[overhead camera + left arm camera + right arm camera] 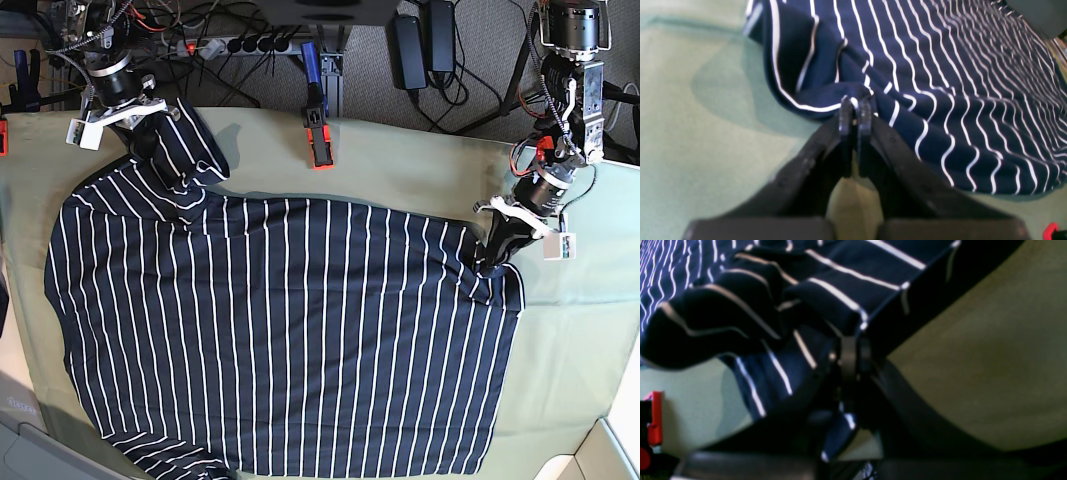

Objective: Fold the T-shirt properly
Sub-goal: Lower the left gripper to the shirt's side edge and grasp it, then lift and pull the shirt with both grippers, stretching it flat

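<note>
Navy fabric with thin white stripes fills most of the base view: the T-shirt (pixel 280 330) lies spread across the pale green cloth (pixel 400 165) that covers the table, its stripes running top to bottom in that view.

At the far left of the base view, the right gripper (pixel 152 150) reaches down from the top corner onto the shirt's upper left part, where the cloth is bunched and folded over itself into a raised flap. In the right wrist view the right gripper (pixel 853 351) has its two dark fingers pressed together on a gathered edge of the T-shirt (pixel 750 306); folds of striped fabric hang to the left of the fingers and drape down over the gripper body, with the green cloth (pixel 973 350) beyond them to the right.

Near the middle of the top edge in the base view, a red clamp (pixel 319 142) sits on the table rim, apart from the shirt.

On the right of the base view, the left gripper (pixel 490 250) meets the shirt at its upper right corner, where the fabric puckers slightly. The left wrist view shows the left gripper (pixel 855 108) clenched on a small pinch of the T-shirt (pixel 940 83) at its edge, the fingers nearly touching. From that pinch the shirt stretches away up and to the right, rippled, while bare green cloth (pixel 700 133) lies to the left of the fingers.
</note>
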{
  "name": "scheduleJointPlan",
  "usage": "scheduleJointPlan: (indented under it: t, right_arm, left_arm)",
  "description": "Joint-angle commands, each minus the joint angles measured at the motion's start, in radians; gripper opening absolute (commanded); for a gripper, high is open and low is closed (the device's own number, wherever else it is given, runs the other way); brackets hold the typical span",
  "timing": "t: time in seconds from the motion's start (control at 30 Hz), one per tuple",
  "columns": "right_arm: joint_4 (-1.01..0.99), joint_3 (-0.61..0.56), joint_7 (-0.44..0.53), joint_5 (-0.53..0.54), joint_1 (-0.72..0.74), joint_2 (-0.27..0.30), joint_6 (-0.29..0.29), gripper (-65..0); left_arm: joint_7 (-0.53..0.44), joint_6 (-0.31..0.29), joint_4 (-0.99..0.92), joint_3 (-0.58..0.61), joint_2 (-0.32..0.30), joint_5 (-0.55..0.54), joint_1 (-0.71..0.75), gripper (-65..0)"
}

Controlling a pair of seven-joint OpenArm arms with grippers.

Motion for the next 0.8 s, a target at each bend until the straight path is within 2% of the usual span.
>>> scheduleJointPlan:
  t: [0.0, 0.3, 0.47, 0.63, 0.77]
  right_arm:
    - [0.006, -0.002, -0.026, -0.007, -0.011, 0.003, 0.034, -65.0]
    - [0.006, -0.002, -0.026, -0.007, -0.011, 0.003, 0.034, -65.0]
    - [0.006, -0.002, -0.035, -0.008, -0.011, 0.003, 0.034, -65.0]
    - [0.017, 0.001, -0.093, -0.002, -0.015, 0.006, 0.035, -65.0]
    - [0.028, 0.006, -0.119, 0.066, -0.040, 0.032, 0.035, -65.0]
  left_arm:
    - [-0.016, 0.001, 0.013, -0.005, -0.010, -0.014, -0.013, -65.0]
    - [0.010, -0.005, 0.013, -0.005, -0.011, -0.022, -0.013, -65.0]
    - [0.010, -0.127, 0.013, -0.016, -0.011, -0.066, -0.011, -65.0]
    - [0.058, -0.146, 0.014, -0.071, -0.011, -0.115, -0.009, -65.0]
    - [0.100, -0.159, 0.018, -0.100, -0.028, -0.167, 0.014, -65.0]
